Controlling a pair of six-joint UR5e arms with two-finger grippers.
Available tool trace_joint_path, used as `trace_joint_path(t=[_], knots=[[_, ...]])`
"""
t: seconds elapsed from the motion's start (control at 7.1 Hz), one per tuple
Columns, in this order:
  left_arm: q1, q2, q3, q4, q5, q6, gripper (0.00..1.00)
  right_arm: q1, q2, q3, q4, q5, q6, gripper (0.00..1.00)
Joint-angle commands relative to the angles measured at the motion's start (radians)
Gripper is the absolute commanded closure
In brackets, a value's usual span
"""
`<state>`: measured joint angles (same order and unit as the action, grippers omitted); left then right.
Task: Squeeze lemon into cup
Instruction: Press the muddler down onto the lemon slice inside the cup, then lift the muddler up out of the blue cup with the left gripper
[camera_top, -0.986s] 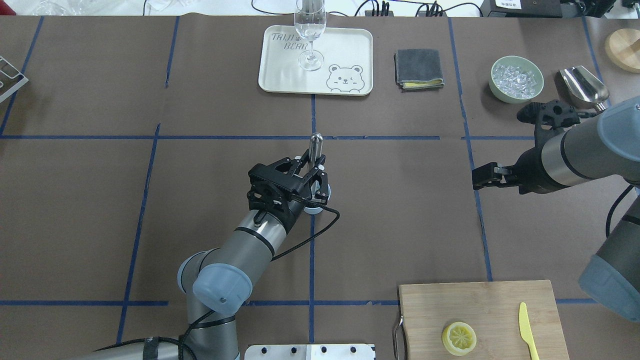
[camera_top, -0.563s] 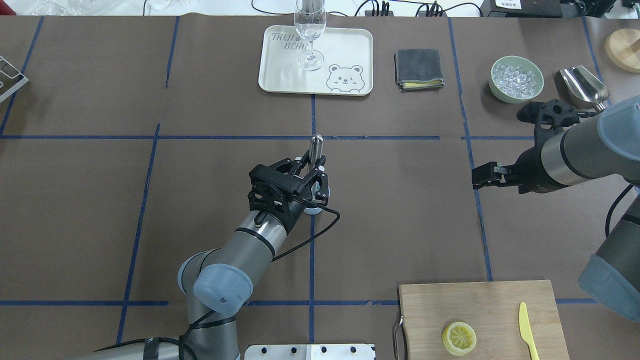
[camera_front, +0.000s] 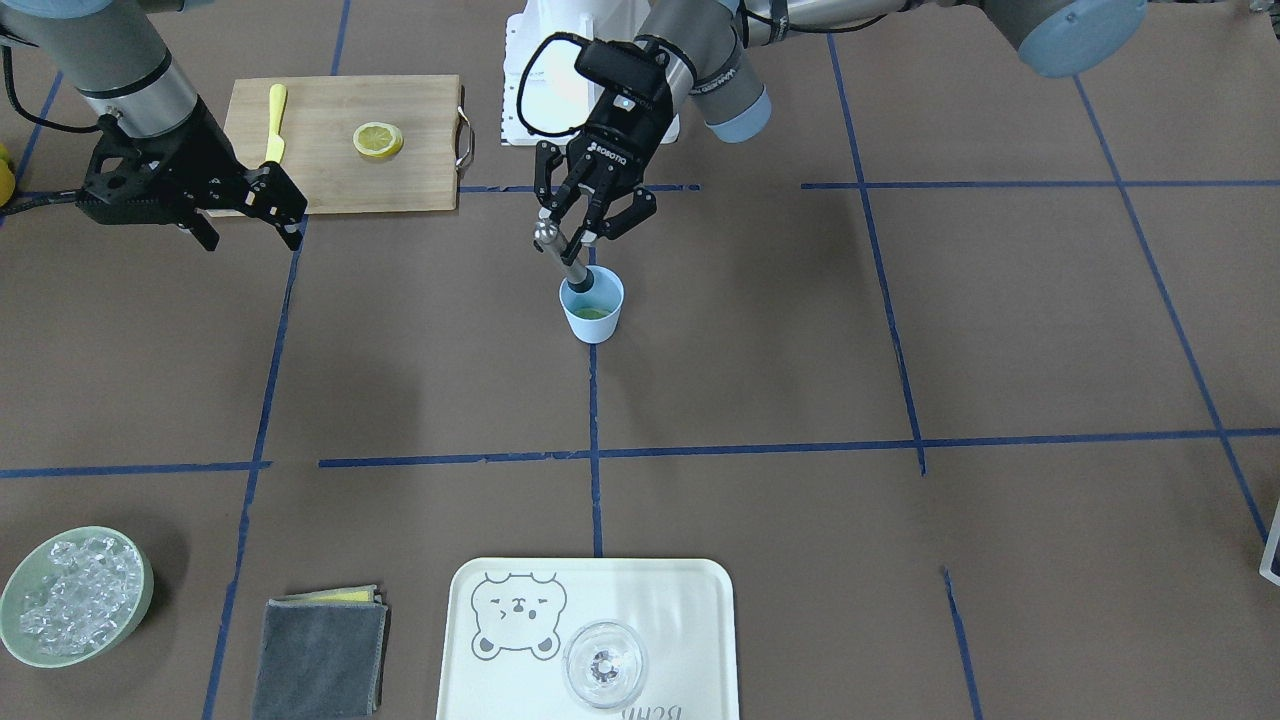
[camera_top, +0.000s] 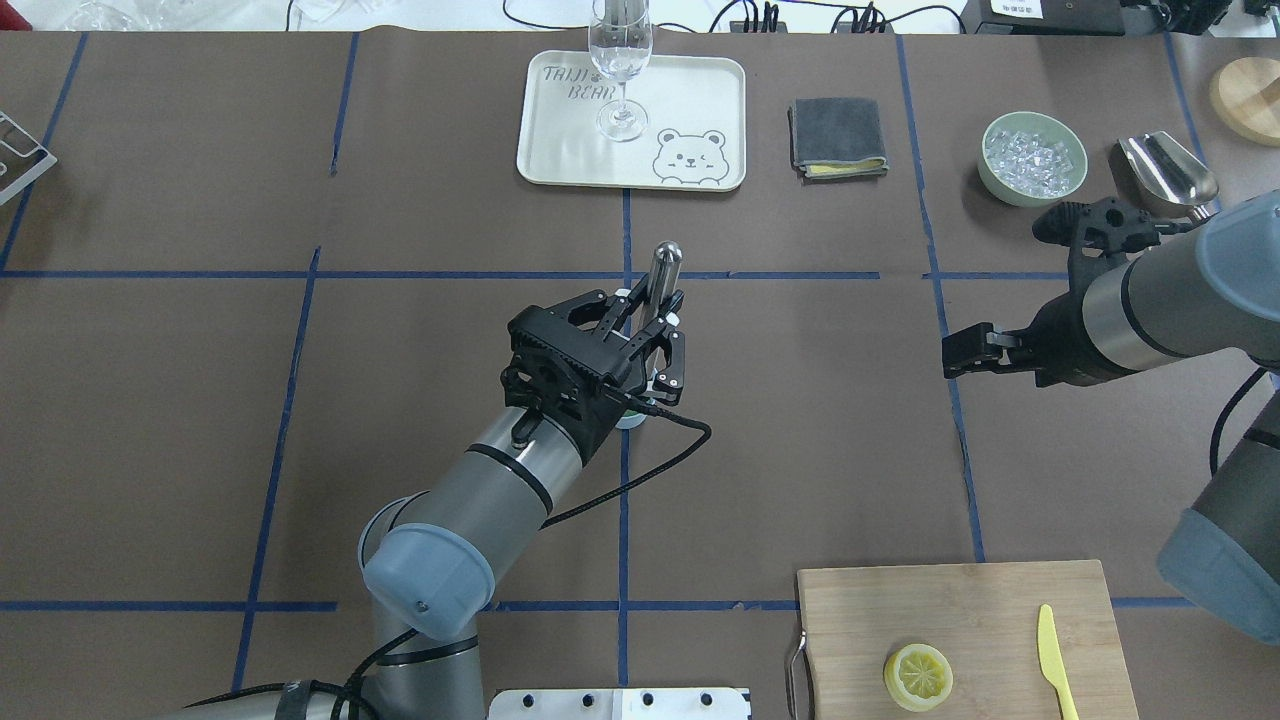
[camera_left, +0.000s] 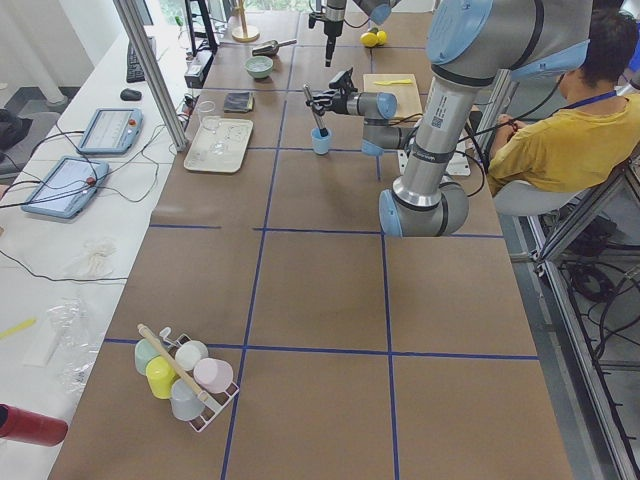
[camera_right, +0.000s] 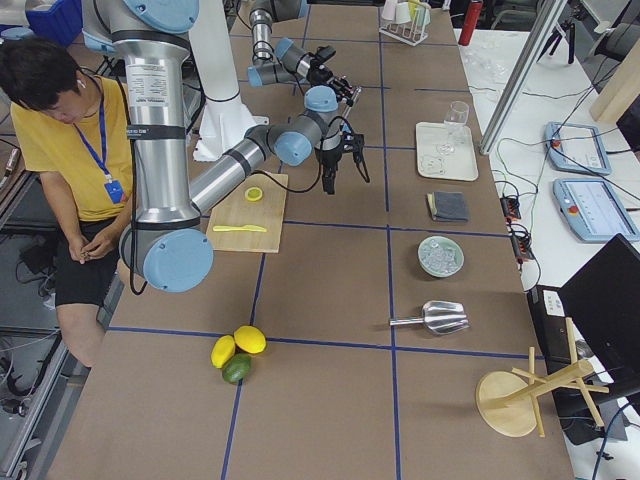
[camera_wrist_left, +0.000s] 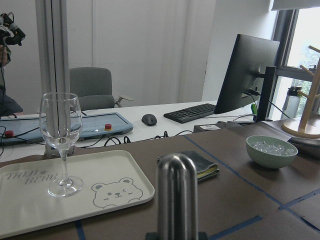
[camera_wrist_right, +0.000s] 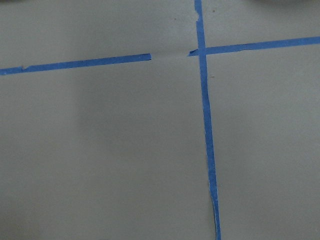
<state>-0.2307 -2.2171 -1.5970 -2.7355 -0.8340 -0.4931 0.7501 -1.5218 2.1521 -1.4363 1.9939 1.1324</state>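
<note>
Light blue plastic, the cup (camera_front: 594, 310) stands near the middle of the bench (camera_front: 800, 350). The left tool (camera_front: 572, 237) is closed around a tilted metal rod (camera_front: 562, 255), whose lower end is inside the cup. The lemon (camera_front: 378, 139) lies cut face up on a wooden board (camera_front: 330, 180), near a yellow knife (camera_front: 274, 120). The right tool (camera_front: 290, 215) hangs beside the board, its fingers apart and holding nothing.
</note>
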Motion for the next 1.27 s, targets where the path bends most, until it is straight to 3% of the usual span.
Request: trace_joint_path(t=[0.0,0.28,0.42,0.85,1.13], knots=[[-0.039,-0.004,-0.100,0.101,-0.025,0.051,1.00,0.000,0.000,0.006,0.000,0.002,0.006,0.00],[-0.116,0.046,-0.234,0.340,-0.208,0.032,1.00,0.000,-0.005,0.006,0.002,0.000,0.007,0.00],[-0.151,0.107,-0.247,0.359,-0.282,-0.057,1.00,0.002,-0.006,0.006,0.002,0.000,0.007,0.00],[-0.379,0.239,-0.238,0.564,-0.861,-0.234,1.00,0.003,-0.009,0.008,0.000,0.002,0.009,0.00],[-0.497,0.391,-0.250,0.582,-1.052,-0.234,1.00,0.003,-0.014,0.002,0.000,0.002,-0.003,0.00]])
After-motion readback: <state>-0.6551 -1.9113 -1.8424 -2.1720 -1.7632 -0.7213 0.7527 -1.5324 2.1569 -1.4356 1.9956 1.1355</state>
